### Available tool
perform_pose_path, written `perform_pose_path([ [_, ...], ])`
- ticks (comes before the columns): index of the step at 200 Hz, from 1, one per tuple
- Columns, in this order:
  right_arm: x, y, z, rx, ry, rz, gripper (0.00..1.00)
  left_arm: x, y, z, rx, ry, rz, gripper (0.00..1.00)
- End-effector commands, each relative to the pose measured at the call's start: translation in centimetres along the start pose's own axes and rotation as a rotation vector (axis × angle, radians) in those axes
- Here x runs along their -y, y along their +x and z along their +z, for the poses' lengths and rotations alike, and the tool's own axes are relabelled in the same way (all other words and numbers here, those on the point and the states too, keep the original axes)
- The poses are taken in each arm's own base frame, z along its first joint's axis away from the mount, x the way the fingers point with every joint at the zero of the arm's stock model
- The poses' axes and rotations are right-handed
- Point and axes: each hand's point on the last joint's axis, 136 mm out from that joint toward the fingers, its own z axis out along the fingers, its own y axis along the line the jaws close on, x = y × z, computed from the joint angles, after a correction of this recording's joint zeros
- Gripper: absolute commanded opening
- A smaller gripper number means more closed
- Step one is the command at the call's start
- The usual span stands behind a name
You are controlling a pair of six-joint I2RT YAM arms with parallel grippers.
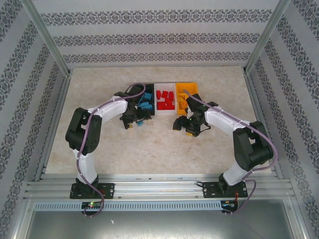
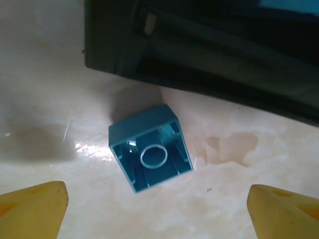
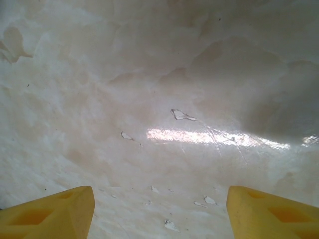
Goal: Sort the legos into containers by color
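Step in hand: judged to be picking up the last loose light blue brick (image 2: 149,155) for the black bin (image 2: 209,59).
Left gripper (image 2: 157,201): yellow fingers (image 2: 35,209) spread wide, holding nothing.
Brick position: on the tabletop (image 2: 45,99), ahead of the left fingers and roughly midway between them, slightly nearer the left-hand one. It touches neither finger.
Brick attitude: tipped over, hollow underside and inner tube facing the camera. It sits rotated, so its walls are not square to the fingers.
Black bin: directly beyond the brick from the fingers, its wall near the brick but apart from it.
Right gripper (image 3: 159,199): fingers (image 3: 50,214) wide apart and empty over bare tabletop, with no brick between or ahead of them.
Bins, top view: blue legos (image 1: 146,105) in the black bin, red legos (image 1: 165,102) in the white bin (image 1: 164,85), with the orange-yellow bin (image 1: 187,88) alongside.
Recommended approach: advance and lower until the fingers straddle the brick. Turn the wrist so the pads meet two opposite flat walls, then close.
Risk: closing across corners could spin or eject the brick. An overlong reach may strike the bin wall.
Progress: judged nearly complete.
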Motion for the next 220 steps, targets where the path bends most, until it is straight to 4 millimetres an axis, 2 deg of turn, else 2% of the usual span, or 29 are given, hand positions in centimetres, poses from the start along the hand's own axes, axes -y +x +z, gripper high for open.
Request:
perform_pose_path([
  [1, 0.6, 0.5, -0.5, 0.011, 0.026, -0.017, 0.72, 0.8, -0.5, 0.4, 0.013, 0.002, -0.016, 0.89],
  [76, 0.9, 0.5, -0.8, 0.020, 0.044, -0.010, 0.72, 0.1, -1.2, 1.5, 0.005, -0.046, 0.004, 0.74],
  [138, 0.8, 0.3, -0.8, 0.018, 0.057, -0.011, 0.72, -0.1, -2.4, 2.1, 0.005, -0.044, 0.002, 0.51],
  [189, 0.7, 0.4, -0.6, 0.011, 0.068, -0.011, 0.71, -0.5, -2.0, 1.7, -0.003, -0.041, 0.017, 0.37],
  [220, 0.2, 0.4, -0.3, 0.005, 0.065, -0.021, 0.71, -0.8, -1.4, 0.7, 0.009, -0.032, 0.021, 0.36],
])
